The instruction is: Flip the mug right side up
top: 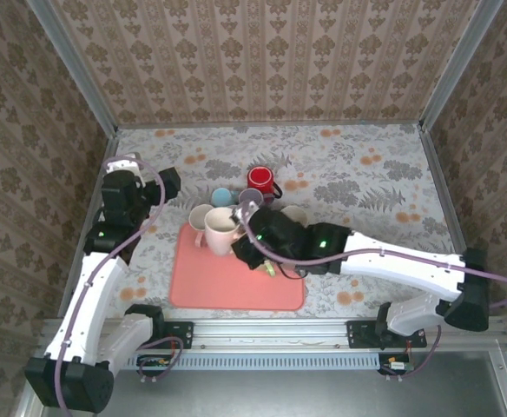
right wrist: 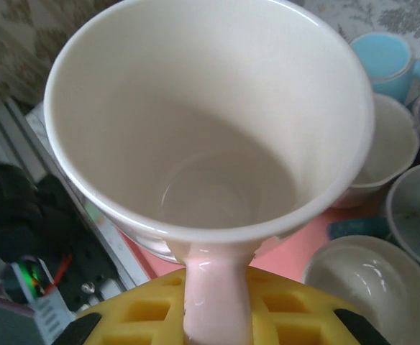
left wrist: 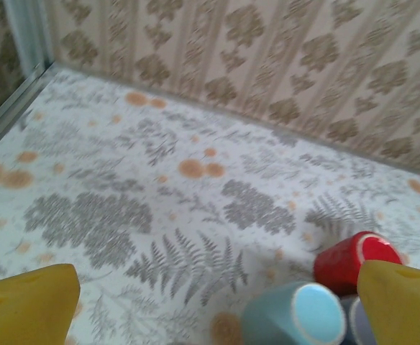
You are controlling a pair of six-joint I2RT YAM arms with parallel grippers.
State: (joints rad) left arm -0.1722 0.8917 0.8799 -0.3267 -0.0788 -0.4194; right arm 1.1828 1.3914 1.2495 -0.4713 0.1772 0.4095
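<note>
Right wrist view: the right gripper is clenched on the handle of the mug, whose mouth faces the lens. From above, we locate the mug over the far-left corner of the pink mat, mouth up; we judge its long axis near vertical, handle toward the claw. The left gripper stands released, empty, near the left edge of the tabletop.

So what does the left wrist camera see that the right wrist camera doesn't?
Left wrist camera: the red mug and the open left pincer. Right wrist camera: the cream mug, mouth towards the lens, its handle gripped by the right pincer, with the pink mat behind it. Both: the light blue mug and the wallpapered wall.
</note>
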